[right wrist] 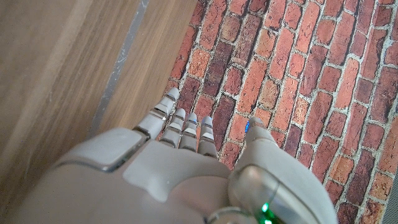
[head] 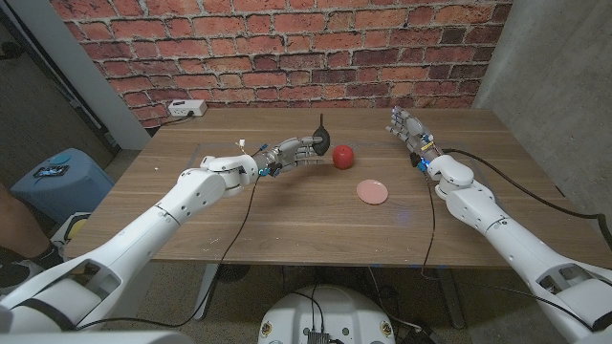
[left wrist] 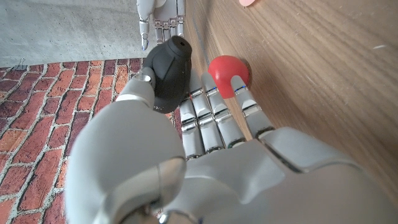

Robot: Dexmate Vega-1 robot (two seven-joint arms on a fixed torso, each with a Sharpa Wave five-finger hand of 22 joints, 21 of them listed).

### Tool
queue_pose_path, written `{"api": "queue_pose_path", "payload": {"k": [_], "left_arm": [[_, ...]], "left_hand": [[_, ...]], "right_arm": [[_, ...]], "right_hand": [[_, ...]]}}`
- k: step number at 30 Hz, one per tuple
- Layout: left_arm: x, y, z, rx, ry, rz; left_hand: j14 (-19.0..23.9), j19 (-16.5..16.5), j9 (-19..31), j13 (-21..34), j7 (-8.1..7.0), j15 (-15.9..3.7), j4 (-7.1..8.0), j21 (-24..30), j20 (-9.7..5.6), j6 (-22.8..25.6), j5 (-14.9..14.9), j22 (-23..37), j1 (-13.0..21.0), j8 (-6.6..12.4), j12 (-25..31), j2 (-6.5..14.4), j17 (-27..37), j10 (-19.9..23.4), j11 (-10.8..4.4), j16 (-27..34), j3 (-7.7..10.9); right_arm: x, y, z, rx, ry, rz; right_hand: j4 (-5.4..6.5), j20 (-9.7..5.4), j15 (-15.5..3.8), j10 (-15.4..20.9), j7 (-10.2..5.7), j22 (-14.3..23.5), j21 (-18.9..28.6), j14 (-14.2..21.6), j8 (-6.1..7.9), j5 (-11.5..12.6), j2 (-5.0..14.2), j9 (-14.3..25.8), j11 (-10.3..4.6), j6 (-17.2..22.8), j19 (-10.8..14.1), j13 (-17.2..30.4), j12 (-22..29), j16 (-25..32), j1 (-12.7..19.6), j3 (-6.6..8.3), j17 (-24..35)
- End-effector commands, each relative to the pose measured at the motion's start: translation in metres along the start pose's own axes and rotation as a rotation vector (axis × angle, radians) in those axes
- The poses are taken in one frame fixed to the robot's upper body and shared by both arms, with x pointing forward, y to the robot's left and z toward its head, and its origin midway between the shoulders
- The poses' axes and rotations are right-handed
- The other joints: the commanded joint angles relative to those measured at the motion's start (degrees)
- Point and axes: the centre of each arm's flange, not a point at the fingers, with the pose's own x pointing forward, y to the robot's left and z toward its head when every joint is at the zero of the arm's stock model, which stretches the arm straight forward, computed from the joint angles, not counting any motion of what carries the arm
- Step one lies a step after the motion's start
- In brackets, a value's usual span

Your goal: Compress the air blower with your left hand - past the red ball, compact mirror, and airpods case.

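The black air blower is held upright above the table's back middle, nozzle up. My left hand holds it, fingers stretched toward the red ball. In the left wrist view the blower sits between the thumb and the straight fingers; the thumb is at its side, touching it. One fingertip overlaps the red ball. The pink round compact mirror lies nearer the front, right of the ball. My right hand is raised at the back right, holding nothing.
A white power strip lies at the table's back left edge. A blue bin stands on the floor to the left, with a person's leg near it. The brick wall runs behind the table.
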Motion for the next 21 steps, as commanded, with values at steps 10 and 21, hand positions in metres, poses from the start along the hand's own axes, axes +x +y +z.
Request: {"api": "queue_pose_path", "payload": {"k": [10,21], "left_arm": [[-0.0014,0.0024,0.0064,0.035,0.031,-0.02],[0.0006,0.0029,0.0082,0.041,0.042,-0.023]], "left_hand": [[-3.1,-1.7,-0.8,-0.6,0.94,1.46,0.7,-0.5,1.33,-3.1,-0.6,0.1,-2.4,-1.79,-2.6,0.2,0.2,-3.2,1.13,-1.5,-0.66],[-4.2,-2.6,-1.3,-1.4,1.49,2.31,0.91,-0.8,2.06,-5.9,-0.9,0.1,-3.8,-3.13,-4.3,0.3,0.2,-4.8,2.42,-2.1,-0.86]], "right_arm": [[-0.0036,-0.0002,-0.0011,0.014,0.006,-0.003],[-0.0026,-0.0039,-0.0023,0.016,0.01,-0.005]], "right_hand": [[-0.36,-2.5,-1.91,-0.3,-0.08,0.2,0.3,-0.1,0.09,-0.1,0.35,0.3,-0.1,-0.1,-0.1,0.3,0.2,0.4,0.0,0.14,0.2],[-0.39,-2.49,-1.9,-0.2,-0.03,0.2,0.3,-0.1,0.09,-0.1,0.37,0.3,0.08,-0.1,-0.1,0.3,0.2,0.4,0.0,0.16,0.2]]}}
